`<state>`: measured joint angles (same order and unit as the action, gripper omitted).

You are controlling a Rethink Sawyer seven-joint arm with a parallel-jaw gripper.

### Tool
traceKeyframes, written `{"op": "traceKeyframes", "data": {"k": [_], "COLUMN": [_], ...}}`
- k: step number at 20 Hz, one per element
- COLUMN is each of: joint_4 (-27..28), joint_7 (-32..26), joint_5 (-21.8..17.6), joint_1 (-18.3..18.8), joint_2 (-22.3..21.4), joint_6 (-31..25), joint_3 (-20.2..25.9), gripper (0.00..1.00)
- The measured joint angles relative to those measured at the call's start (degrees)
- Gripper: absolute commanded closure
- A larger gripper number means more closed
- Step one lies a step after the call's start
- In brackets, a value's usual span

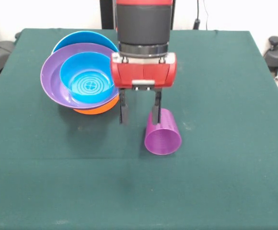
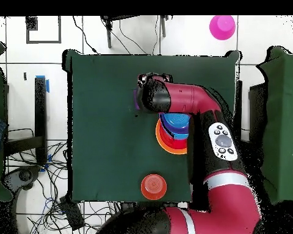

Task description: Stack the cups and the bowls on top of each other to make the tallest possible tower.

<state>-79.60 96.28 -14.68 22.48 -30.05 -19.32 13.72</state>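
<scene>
The purple cup (image 1: 163, 134) is a translucent, finely ribbed tumbler lying on its side just below the centre of the front view. Its long axis runs from the upper part of the frame towards the bottom edge, and its open mouth faces the bottom edge, tipped slightly to the right. It rests on the green worktop (image 1: 225, 182).

The gripper (image 1: 140, 111) hangs from the red and black arm (image 1: 144, 28) at the frame's centre. The fingers (image 1: 123, 111) are spread wide and hold nothing. The right-hand finger in the picture overlaps the cup's closed end; contact cannot be confirmed. The left-hand finger stands clear of the cup.

The tower (image 1: 84, 79) occupies the upper left of the front view. A small blue bowl (image 1: 87, 79) sits inside a purple bowl (image 1: 52, 76); an orange bowl (image 1: 98, 108) shows beneath them, and a larger blue bowl (image 1: 84, 37) shows behind. All stand mouth up.

In the overhead view, a red cup (image 2: 154, 186) stands on the worktop at lower centre, well apart from the tower (image 2: 172, 135). A pink bowl (image 2: 222, 26) lies off the worktop at the upper right. The arm (image 2: 191, 103) covers most of the purple cup there.
</scene>
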Motion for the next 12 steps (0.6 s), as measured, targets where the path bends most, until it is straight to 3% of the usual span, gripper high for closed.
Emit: {"op": "traceKeyframes", "data": {"k": [12], "joint_4": [2.26], "joint_7": [0.0], "joint_5": [-0.14], "joint_1": [-0.08], "joint_2": [5.7], "joint_6": [0.13], "joint_3": [0.09], "gripper": [0.0]}}
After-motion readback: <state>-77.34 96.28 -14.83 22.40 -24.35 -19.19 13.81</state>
